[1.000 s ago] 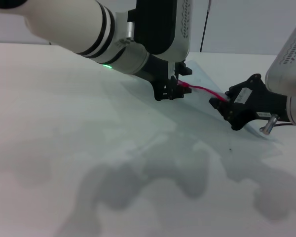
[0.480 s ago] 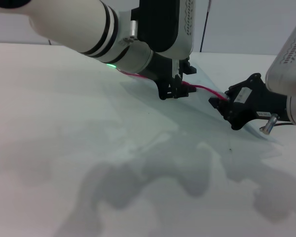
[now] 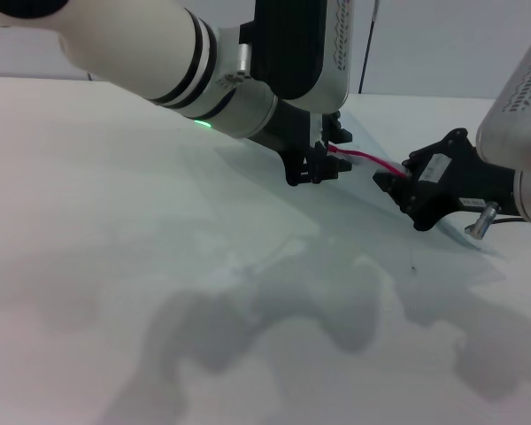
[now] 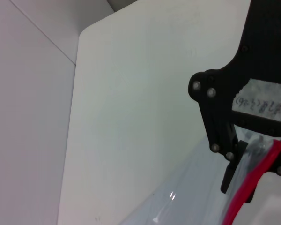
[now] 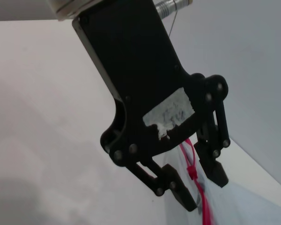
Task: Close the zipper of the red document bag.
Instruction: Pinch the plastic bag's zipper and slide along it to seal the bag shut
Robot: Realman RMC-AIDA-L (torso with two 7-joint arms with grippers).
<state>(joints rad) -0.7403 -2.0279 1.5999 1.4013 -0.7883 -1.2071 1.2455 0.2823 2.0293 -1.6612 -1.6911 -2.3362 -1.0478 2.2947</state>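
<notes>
The red document bag is a pale translucent pouch lying on the white table, with one long edge lifted. Along that edge runs the zipper, a thin red strip stretched between my two grippers. My left gripper is part open around the zipper near the middle of the bag. In the right wrist view the left gripper straddles the red strip. My right gripper is shut on the zipper's right end. The left wrist view shows that right gripper pinching the strip above the bag.
The white table stretches wide to the left and front, crossed by the arms' shadows. A thin dark cable hangs in front of the back wall. The table's far edge meets the wall.
My left gripper has slid a little to the right along the zipper, toward the right gripper. The red stretch between them is shorter. The right gripper has stayed in place.
</notes>
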